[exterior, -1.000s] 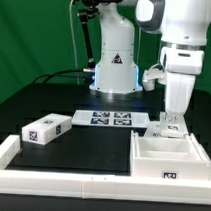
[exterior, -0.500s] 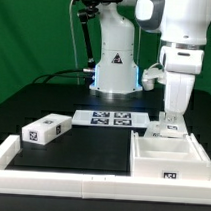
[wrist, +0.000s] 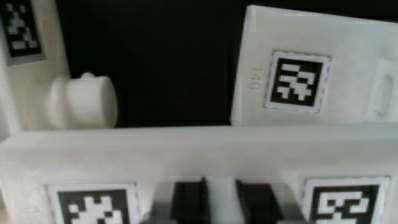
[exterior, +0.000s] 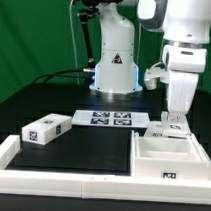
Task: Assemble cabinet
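**Arm barely budged, fingers down at the cabinet shell**

Since a second ago the arm (exterior: 182, 57) drifted a hair toward the exterior view's right. The cabinet shell (exterior: 170, 170) sits in the surface's (exterior: 91, 145) near right corner, the small box (exterior: 47, 131) by the left edge. The wrist view shows the fingers (wrist: 185, 205): narrow, grip unclear.

Black table (exterior: 92, 143), matte. Lying on it:
- marker board (exterior: 111, 119), flat, centre rear, before the robot base (exterior: 115, 79)
- small tagged white box part (exterior: 47, 131), exterior view's left
- open square white shell (exterior: 168, 174), exterior view's right
- low white border frame (exterior: 60, 163), along the front edge
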`<state>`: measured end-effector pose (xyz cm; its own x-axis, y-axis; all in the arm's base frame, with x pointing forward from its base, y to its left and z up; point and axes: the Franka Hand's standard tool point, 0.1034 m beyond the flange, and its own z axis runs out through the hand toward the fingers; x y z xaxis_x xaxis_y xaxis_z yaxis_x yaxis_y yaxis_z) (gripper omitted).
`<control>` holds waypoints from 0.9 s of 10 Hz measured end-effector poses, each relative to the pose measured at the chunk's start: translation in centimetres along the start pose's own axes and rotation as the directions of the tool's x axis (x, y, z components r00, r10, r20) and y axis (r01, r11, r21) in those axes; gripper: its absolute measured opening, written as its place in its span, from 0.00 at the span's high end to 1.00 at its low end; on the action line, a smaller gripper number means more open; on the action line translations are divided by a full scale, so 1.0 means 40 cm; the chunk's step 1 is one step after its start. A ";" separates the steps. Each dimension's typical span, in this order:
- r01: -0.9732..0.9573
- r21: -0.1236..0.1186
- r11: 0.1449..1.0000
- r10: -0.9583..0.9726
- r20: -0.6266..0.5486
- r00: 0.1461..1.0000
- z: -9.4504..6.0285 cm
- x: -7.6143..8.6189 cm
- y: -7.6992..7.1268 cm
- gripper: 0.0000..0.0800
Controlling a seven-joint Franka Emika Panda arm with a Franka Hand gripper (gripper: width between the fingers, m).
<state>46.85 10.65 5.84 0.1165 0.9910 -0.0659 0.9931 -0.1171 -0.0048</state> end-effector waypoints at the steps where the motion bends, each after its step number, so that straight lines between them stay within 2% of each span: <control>1: 0.004 0.001 1.000 -0.004 0.001 1.000 0.003 -0.007 0.004 0.91; 9: -0.014 -0.001 1.000 0.014 -0.001 1.000 0.005 -0.006 0.007 0.91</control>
<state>47.10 10.37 5.65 0.1307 0.9893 -0.0650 0.9914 -0.1312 -0.0026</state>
